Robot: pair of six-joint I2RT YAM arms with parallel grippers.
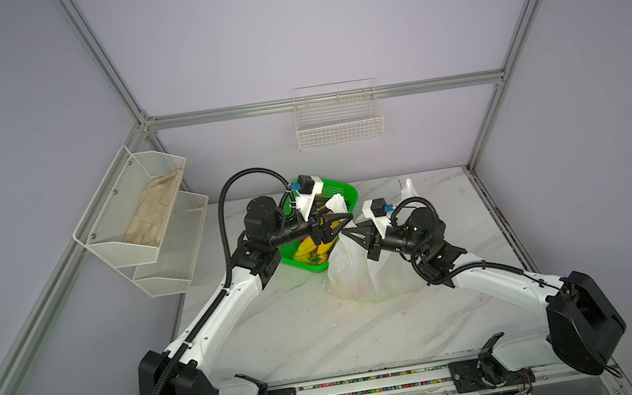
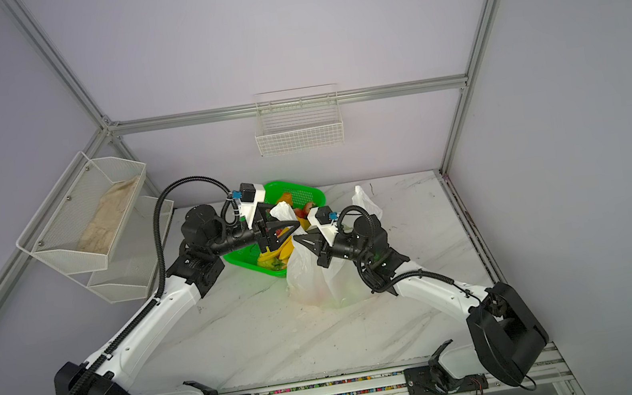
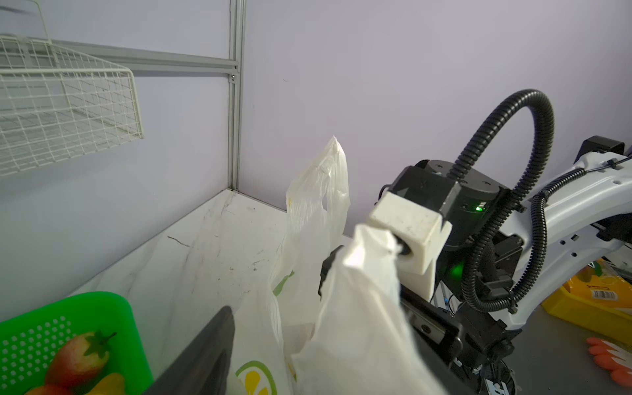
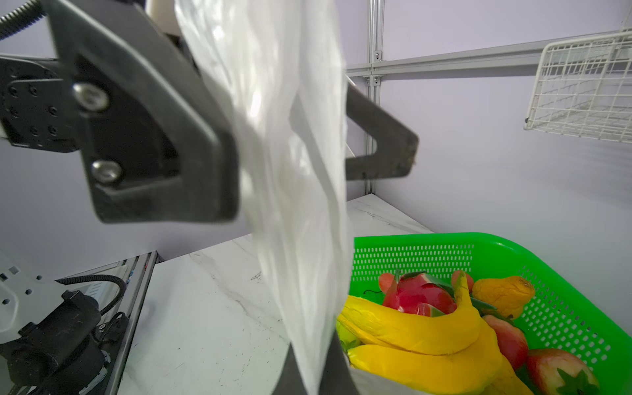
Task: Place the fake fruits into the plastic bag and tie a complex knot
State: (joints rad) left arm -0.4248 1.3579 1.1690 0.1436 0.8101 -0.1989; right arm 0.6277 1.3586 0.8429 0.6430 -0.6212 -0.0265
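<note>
1. Top views both show the marble table (image 1: 325, 331), with the plastic bag (image 1: 348, 273) standing near its middle, just beside the green basket (image 1: 349, 194).
2. Thin and white, the bag has one handle loop (image 3: 328, 178) standing free at the back. The nearer handle (image 3: 369, 266) is raised between the two claws.
3. Released, the left gripper (image 4: 313, 171) spreads its jaws on either side of the raised film without pinching it.
4. Clenched, the right gripper (image 1: 348, 232) grasps the nearer handle and alone holds it up.
5. Most of the fake fruits (image 4: 420, 328), including bananas, a dragon fruit and strawberries, lie in the basket. Faint colour low in the bag hints that some are inside.
6. With a single pinch on slippery film, the handle could slip out or stretch and the mouth collapse. A sideways pull could tip the bag against the basket.
</note>
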